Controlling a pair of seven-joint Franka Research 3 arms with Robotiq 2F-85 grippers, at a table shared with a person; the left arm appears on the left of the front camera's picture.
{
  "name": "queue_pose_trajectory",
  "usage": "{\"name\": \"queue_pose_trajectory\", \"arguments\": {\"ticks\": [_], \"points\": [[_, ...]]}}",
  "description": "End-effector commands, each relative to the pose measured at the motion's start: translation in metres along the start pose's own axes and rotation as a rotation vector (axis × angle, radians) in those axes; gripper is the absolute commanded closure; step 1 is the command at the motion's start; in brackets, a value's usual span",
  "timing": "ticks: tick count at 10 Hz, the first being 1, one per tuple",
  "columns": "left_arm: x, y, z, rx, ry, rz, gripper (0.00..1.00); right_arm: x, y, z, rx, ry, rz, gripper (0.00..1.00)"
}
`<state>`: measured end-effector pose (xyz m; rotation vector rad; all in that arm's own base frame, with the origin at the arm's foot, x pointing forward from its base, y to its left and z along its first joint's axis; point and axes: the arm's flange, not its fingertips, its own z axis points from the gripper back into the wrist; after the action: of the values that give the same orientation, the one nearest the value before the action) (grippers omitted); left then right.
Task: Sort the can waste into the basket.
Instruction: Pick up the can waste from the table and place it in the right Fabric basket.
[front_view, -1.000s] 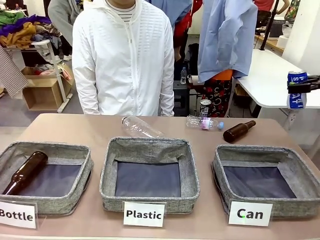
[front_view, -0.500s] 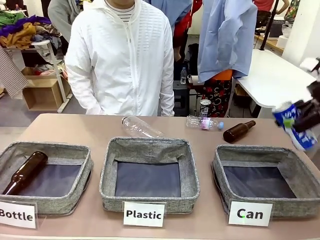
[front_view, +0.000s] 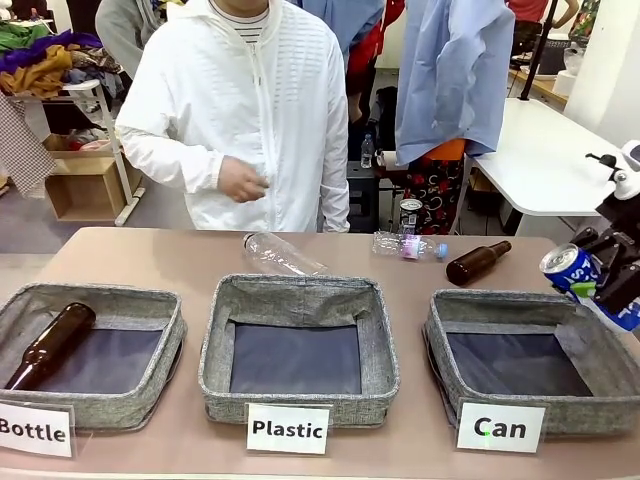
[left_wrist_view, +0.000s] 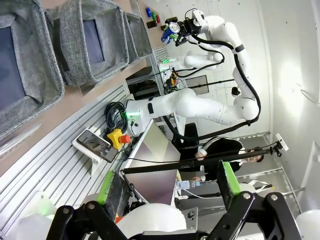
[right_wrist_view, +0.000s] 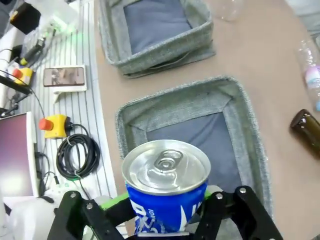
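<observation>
There, over the tan table's (right_wrist_view: 250, 55) basket (right_wrist_view: 245, 132), right claw (right_wrist_view: 160, 212) flanks blue can (right_wrist_view: 166, 172), grip unclear.

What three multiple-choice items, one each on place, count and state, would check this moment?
1. Where is the blue can? A in the person's hand; B between the right gripper's fingers, above the Can basket; C flat on the table.
2. How many brown bottles lie in the Bottle basket? A one; B two; C three.
3. How does the left gripper stand? A shut on a bottle; B shut, empty; C open, empty.
Key: 1 B, the right wrist view shows it between the fingers over that basket; 2 A, a single bottle lies there; 3 C, its green pads stand wide apart, nothing between.
</observation>
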<state>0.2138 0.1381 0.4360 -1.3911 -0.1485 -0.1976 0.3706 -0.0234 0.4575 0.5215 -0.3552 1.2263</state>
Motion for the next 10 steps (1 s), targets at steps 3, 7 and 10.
{"name": "queue_pose_trajectory", "arguments": {"ticks": [3, 7, 10], "points": [[-0.002, -0.003, 0.0, -0.012, -0.002, 0.009, 0.0, -0.004, -0.004, -0.004, -0.021, 0.007, 0.036, 0.0], [-0.002, -0.003, 0.0, -0.012, -0.002, 0.009, 0.0, -0.003, -0.012, -0.005, -0.023, -0.011, 0.003, 0.0], [-0.002, -0.003, 0.0, -0.012, -0.002, 0.009, 0.0, 0.002, -0.033, 0.003, 0.063, -0.343, -0.388, 0.0]]}}
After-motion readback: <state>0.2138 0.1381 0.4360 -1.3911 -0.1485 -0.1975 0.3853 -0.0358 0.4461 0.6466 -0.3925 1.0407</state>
